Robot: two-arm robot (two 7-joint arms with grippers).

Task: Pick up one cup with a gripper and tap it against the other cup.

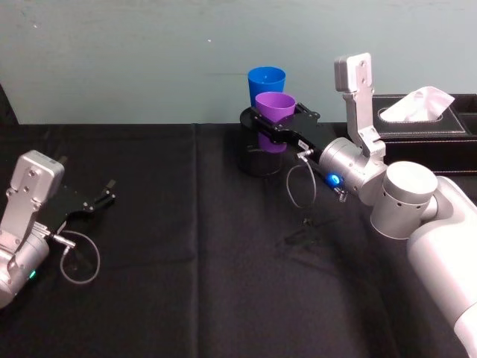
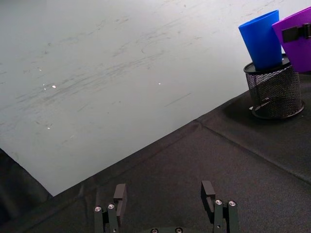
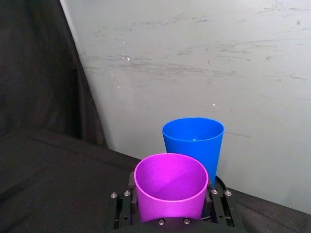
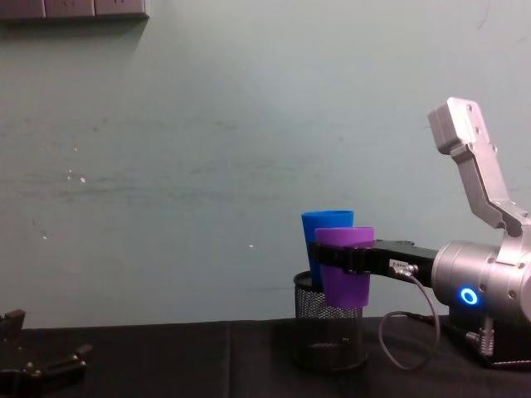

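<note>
Behind purple cup (image 1: 274,104), blue cup (image 1: 266,79), holder (image 1: 257,161)

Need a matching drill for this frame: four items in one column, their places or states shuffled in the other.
Column 1
1. purple cup
2. blue cup
3. left gripper
4. tissue box

Column 2
A. open, low at the left side of the table
B. standing in the black mesh pen holder
C. at the table's back right
D. held off the table in the right gripper

Pairs: 1-D, 2-B, 3-A, 4-C
</note>
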